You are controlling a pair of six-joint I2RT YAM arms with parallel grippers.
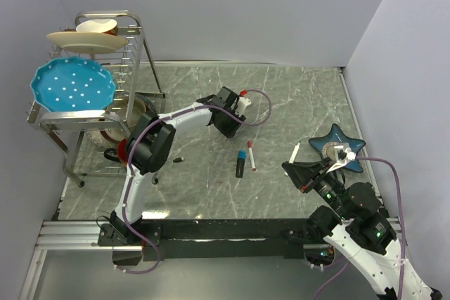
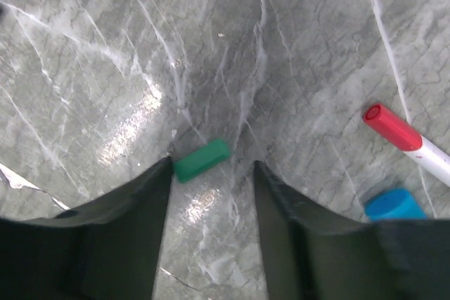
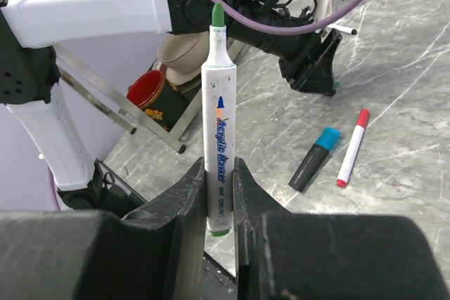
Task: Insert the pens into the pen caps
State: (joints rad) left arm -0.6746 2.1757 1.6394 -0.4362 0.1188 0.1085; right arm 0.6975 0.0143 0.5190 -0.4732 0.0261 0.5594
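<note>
A green pen cap (image 2: 202,159) lies on the marble table (image 2: 105,47) just ahead of my left gripper (image 2: 212,166), close to its left fingertip. That gripper (image 1: 230,130) is open and holds nothing. My right gripper (image 3: 219,170) is shut on a white-barrelled pen (image 3: 219,103) with a bare green tip, held upright above the table. This gripper (image 1: 292,168) hovers at the right. Between the arms lie a black pen with a blue cap (image 1: 240,163) and a white pen with a red cap (image 1: 251,156). A small black cap (image 1: 178,159) lies near the left arm.
A metal dish rack (image 1: 137,54) with a blue plate (image 1: 72,87), cream plates and a red cup (image 3: 146,89) stands at the left. A blue star-shaped dish (image 1: 337,147) sits at the right, beside my right arm.
</note>
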